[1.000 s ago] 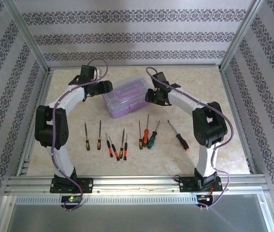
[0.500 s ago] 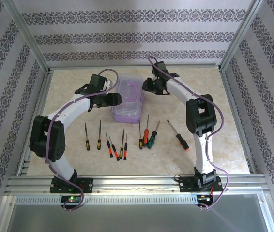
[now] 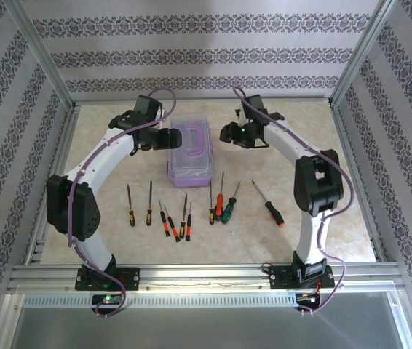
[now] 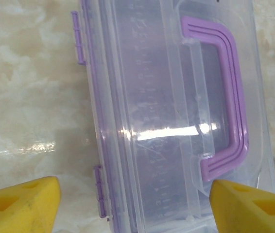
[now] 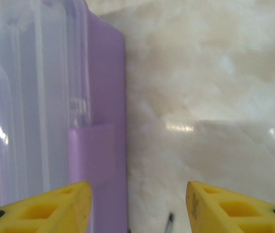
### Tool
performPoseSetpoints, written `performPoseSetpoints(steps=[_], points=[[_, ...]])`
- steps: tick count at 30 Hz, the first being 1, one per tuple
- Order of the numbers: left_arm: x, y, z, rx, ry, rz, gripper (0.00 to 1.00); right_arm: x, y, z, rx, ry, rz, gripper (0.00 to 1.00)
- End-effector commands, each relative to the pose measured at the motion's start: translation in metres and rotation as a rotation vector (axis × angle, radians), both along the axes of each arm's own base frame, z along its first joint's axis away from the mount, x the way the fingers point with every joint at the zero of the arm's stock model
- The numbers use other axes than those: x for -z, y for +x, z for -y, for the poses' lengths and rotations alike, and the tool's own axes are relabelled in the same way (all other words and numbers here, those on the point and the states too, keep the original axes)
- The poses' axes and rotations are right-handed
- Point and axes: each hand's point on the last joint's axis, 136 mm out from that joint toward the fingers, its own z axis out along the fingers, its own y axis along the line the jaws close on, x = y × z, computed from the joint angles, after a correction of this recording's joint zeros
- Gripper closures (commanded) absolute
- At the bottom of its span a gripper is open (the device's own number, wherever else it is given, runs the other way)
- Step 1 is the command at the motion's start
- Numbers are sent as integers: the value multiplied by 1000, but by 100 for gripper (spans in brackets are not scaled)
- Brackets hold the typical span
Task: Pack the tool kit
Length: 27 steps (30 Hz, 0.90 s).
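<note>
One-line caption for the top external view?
Left gripper and right gripper flank the lidded purple box; screwdrivers lie in a row on its near side, unpacked.

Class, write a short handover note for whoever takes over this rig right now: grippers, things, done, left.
Left gripper: open, empty, over the box.
Right gripper: open, empty, at the box's right side.
Box: lid down, mid-table.
Screwdrivers: in a row on the table, nearer the bases.
Done: nothing packed.
Left: open the box, load the screwdrivers, close it.
</note>
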Motion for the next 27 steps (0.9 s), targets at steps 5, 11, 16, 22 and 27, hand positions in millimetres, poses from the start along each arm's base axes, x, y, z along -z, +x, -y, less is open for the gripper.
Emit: performPoseSetpoints(steps=[5,11,16,22,27], points=[[-9,-2,-3,-54,43,-9,18,-27,-48,20,18,9,47,44],[-26,5,-11,-89,70,62,13,-38,-63,33,56,-6,81,44],[-16,4,-17,-124,72,86,12,-32,-67,39,90,-13,82,45],[-2,-4,-5,-66,38,44,13,-32,-72,23,49,98,80,43],[-11,-4,9,-1,-3,41,13,-43,-69,2,-4,257,106,34]])
